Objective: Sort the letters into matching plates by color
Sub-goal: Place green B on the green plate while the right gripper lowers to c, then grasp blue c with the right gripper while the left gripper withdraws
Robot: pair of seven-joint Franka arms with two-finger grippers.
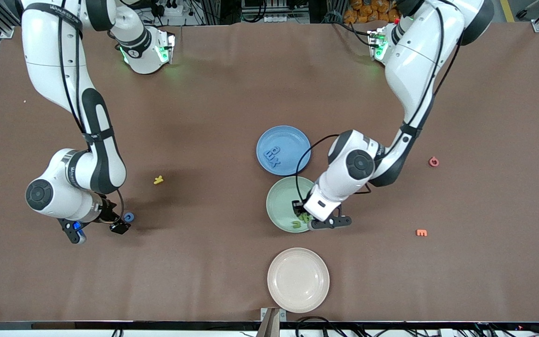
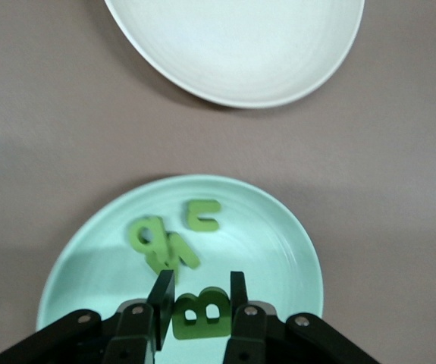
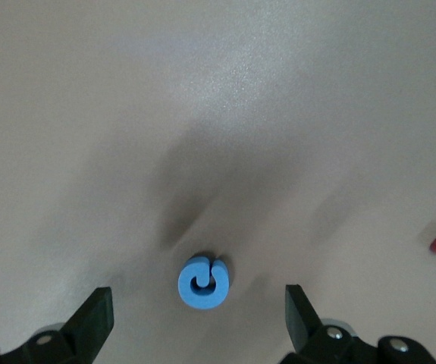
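Closest to the front camera sits the empty beige-pink round plate [image 1: 298,280], which has no part in the sorting. Just farther off is the pale mint green rimmed plate [image 1: 281,196], and over it hangs the left gripper [image 2: 201,299], clenched on a chunky green toy letter B [image 2: 201,313]. Three other green letters [image 2: 164,243] already lie in that plate, so this looks like the last green piece going in; the next move there calls for easing the fingers apart so the B drops inside the rim, clear of its neighbours.

Toward the right arm's end of the table, the right gripper [image 3: 199,318] hovers with its fingers spread wide over a small blue curled letter [image 3: 202,282] lying on the brown tablecloth [image 1: 213,103]. It needs to come down squarely astride it and close.

Farther off, the blue round plate [image 1: 293,138] holds some blue letters [image 1: 272,157]. A small yellow letter [image 1: 158,179], an orange one [image 1: 421,232] and a dark red one [image 1: 433,162] lie scattered, not wanted.
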